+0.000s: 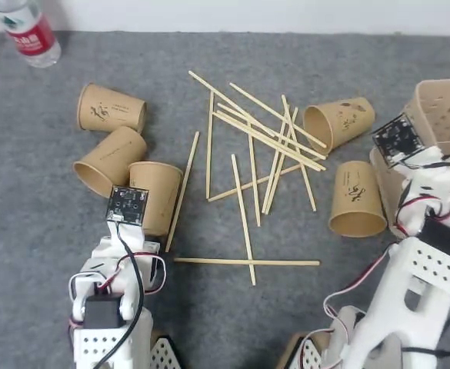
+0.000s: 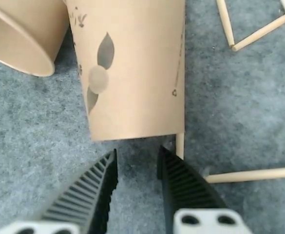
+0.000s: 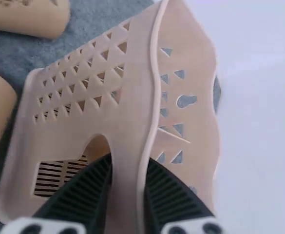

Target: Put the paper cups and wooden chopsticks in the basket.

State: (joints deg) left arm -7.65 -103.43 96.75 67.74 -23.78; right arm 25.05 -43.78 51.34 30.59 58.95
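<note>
Several paper cups lie on their sides on the grey mat: three at the left (image 1: pixel 111 108), (image 1: pixel 111 157), (image 1: pixel 157 192) and two at the right (image 1: pixel 338 121), (image 1: pixel 357 198). Wooden chopsticks (image 1: pixel 249 134) lie scattered in the middle. My left gripper (image 2: pixel 136 155) is open, its tips just short of the end of the nearest cup (image 2: pixel 132 73), with one chopstick (image 2: pixel 180 145) beside it. My right gripper (image 3: pixel 130 168) is shut on the rim of the tan perforated basket (image 3: pixel 132 97), which stands tilted at the right edge (image 1: pixel 444 108).
A water bottle (image 1: pixel 28 32) lies at the back left corner. One long chopstick (image 1: pixel 248 262) lies crosswise in front of the pile, near the left arm (image 1: pixel 121 261). Another cup's mouth (image 2: pixel 15 39) sits next to the cup by my left gripper.
</note>
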